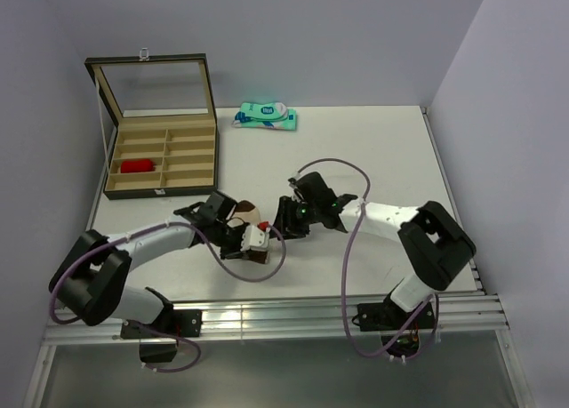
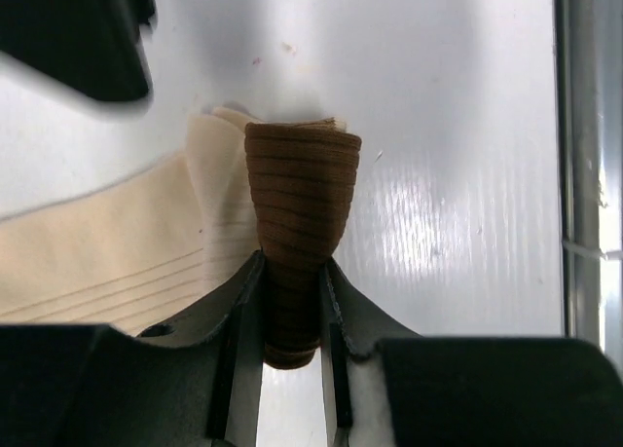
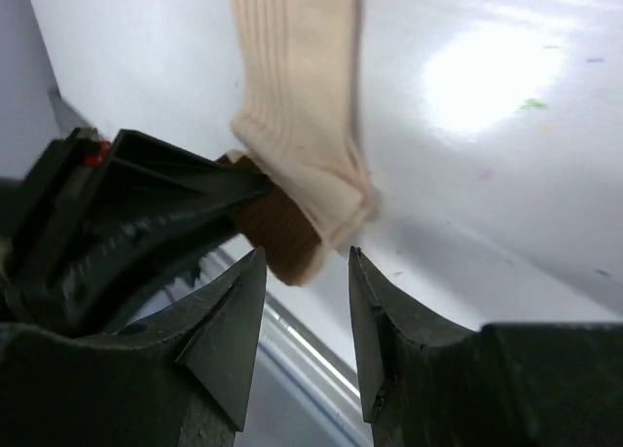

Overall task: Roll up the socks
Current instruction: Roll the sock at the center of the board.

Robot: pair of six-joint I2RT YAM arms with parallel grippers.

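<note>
Brown end of the cream sock [image 2: 302, 213] sits pinched upright in the left end effector [image 2: 292, 264], its pale length lying flat on the worktop [image 2: 438, 174] off to the side; the right end effector [image 3: 305, 259], jaws apart and empty, faces the folded end from just beside.

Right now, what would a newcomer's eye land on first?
The two grippers meeting at the near middle of the table: the left gripper pinches the brown end of the beige sock, while the right gripper stands open beside it. Next, the open compartment box at the far left, a red bundle in one compartment.
</note>
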